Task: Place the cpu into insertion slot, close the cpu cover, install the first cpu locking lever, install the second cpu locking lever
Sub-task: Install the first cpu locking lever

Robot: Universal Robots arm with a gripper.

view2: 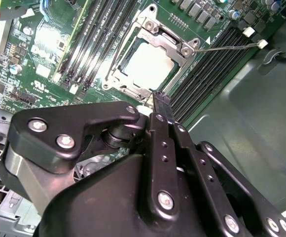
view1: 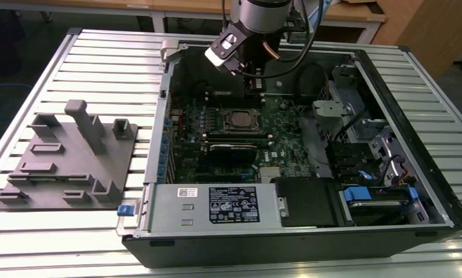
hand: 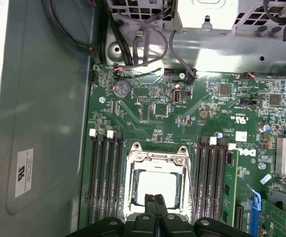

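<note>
The cpu (view2: 150, 64) lies flat in the socket on the green motherboard, its silver top showing through the window of the cpu cover (view2: 175, 43). The cover's metal frame (hand: 157, 158) lies down around the cpu (hand: 158, 186). A thin lever rod (view2: 227, 47) sticks out from a socket corner across the memory slots. My gripper (hand: 156, 198) hangs above the socket's edge, fingers pressed together with nothing between them. In the exterior view the gripper (view1: 250, 72) is over the back of the case, beyond the socket (view1: 241, 121).
Black memory slots (hand: 106, 173) flank the socket on both sides. Cables (hand: 148, 44) run along the board's far edge. The labelled power supply box (view1: 215, 205) fills the case's near side, with drive cages (view1: 355, 116) towards the exterior view's right. A grey fixture tray (view1: 68, 156) lies outside the case.
</note>
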